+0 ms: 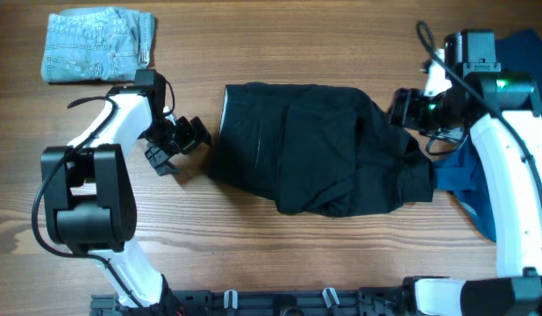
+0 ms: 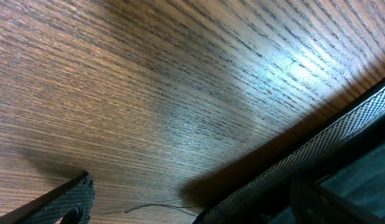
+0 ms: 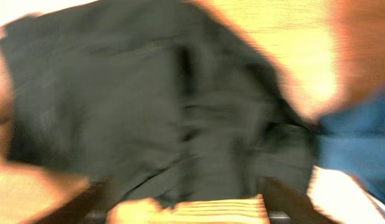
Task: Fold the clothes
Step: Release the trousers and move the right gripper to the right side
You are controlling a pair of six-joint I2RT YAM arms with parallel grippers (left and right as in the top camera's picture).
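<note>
The crumpled black fabric shorts [image 1: 315,149] lie at the centre of the wooden table [image 1: 253,263]. My left gripper [image 1: 179,147] sits spread wide at their nine o'clock. My right gripper [image 1: 401,109] is at their three o'clock edge, partly open and closing.

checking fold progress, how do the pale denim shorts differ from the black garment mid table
The denim shorts are pale blue, the black garment black. The denim shorts sit as a compact tidy rectangle; the black garment lies rumpled with uneven edges. The black garment covers a far larger area than the denim shorts. Both rest on the wooden table.
</note>
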